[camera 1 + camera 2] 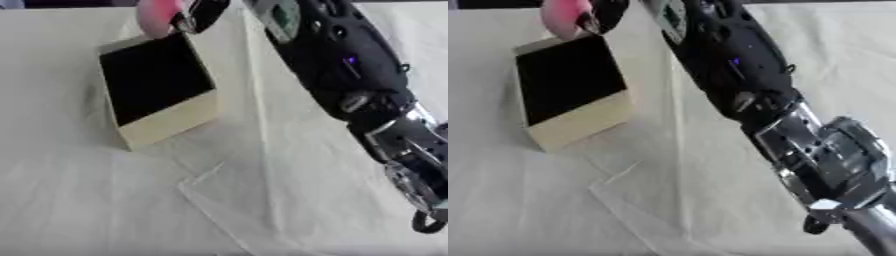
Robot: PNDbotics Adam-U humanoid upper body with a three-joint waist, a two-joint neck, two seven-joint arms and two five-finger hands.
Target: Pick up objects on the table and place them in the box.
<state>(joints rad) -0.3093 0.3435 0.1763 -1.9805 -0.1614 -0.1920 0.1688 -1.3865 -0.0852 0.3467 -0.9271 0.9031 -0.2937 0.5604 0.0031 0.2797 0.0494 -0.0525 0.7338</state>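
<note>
A pale wooden box (pixel 166 122) with a dark inside stands on the cloth at the upper left, its opening facing up. My right arm reaches from the lower right across to the top of the view. My right hand (pixel 199 15) is at the box's far rim, curled round a pink rounded object (pixel 157 17) held just above that rim. The hand's upper part is cut off by the top edge. My left hand shows in neither view.
A cream cloth (pixel 87 200) covers the table, with a long fold (pixel 258 115) running down the middle and creases at the lower centre. My right forearm (pixel 737 70) crosses the right half of the views.
</note>
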